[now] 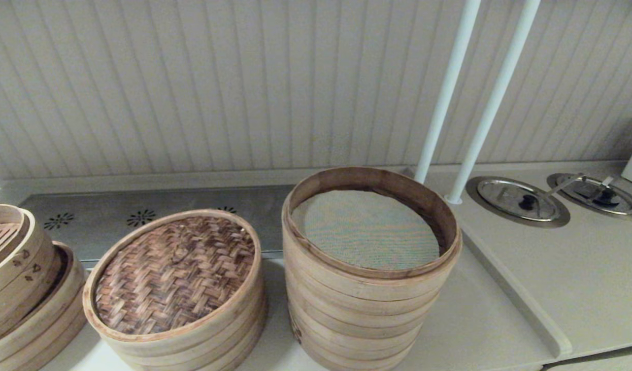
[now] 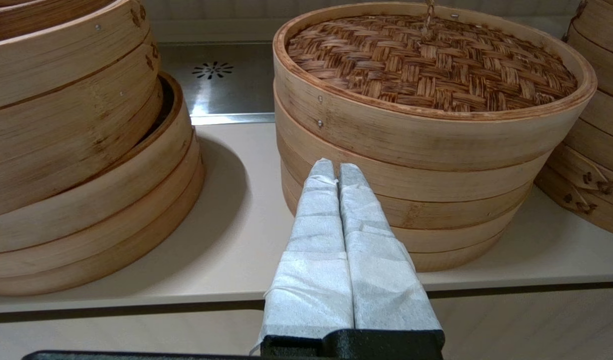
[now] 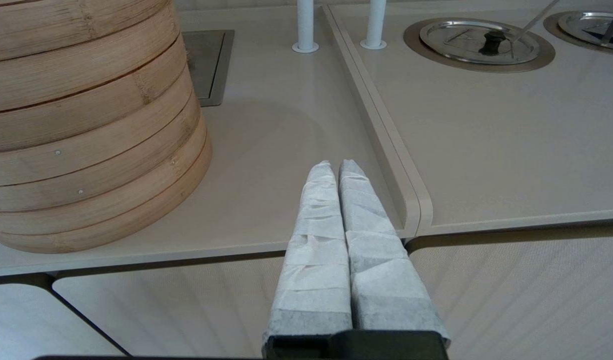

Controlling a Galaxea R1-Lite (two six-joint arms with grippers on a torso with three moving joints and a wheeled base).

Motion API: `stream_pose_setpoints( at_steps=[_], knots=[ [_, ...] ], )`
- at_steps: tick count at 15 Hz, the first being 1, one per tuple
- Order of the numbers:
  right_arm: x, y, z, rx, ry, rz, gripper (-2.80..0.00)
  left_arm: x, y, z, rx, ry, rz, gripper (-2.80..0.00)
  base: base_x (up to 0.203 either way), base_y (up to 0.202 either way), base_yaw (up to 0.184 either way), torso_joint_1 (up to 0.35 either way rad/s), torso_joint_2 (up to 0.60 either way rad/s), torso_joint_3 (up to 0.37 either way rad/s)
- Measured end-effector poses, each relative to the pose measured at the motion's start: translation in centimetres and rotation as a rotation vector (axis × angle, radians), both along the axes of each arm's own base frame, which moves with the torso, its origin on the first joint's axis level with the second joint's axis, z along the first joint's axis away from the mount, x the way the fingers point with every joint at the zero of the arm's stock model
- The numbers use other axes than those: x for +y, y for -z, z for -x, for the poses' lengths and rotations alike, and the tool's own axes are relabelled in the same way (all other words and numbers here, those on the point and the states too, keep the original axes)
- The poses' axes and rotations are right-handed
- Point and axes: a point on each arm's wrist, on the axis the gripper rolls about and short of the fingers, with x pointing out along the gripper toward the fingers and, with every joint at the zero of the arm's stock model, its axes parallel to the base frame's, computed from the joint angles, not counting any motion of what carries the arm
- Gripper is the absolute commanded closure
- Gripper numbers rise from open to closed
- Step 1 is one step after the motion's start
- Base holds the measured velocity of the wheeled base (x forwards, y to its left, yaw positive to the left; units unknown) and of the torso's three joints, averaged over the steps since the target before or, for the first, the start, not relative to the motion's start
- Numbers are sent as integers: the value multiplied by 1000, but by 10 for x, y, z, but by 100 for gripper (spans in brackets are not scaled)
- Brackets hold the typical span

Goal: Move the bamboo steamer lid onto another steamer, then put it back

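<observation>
The bamboo steamer lid (image 1: 176, 272) (image 2: 429, 62), with its dark herringbone weave and pale rim band, rests on the short steamer (image 2: 416, 200) at the counter's middle left. To its right stands the tall steamer stack (image 1: 365, 288) (image 3: 81, 125), uncovered, its greenish-grey mesh liner (image 1: 366, 229) showing. My left gripper (image 2: 336, 167) is shut and empty, held low in front of the counter edge, pointing at the short steamer's side. My right gripper (image 3: 335, 167) is also shut and empty, off the counter's front edge to the right of the tall stack. Neither gripper appears in the head view.
A third steamer stack (image 1: 22, 288) (image 2: 76, 150) with small dark side marks stands at the far left. Two white poles (image 1: 476, 98) rise behind the tall stack. Two round metal covers (image 1: 517, 201) sit in the raised counter (image 3: 486, 150) at right. A perforated metal panel (image 1: 140, 216) lies behind.
</observation>
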Motion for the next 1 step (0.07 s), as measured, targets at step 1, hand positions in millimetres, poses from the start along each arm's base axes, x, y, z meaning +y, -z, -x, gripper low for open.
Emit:
stream_pose_setpoints(
  at_steps=[1],
  knots=[
    [0,0,0,0,0,0,0,0,0,0,0,0,0,0,0,0,0,0,0,0]
  ],
)
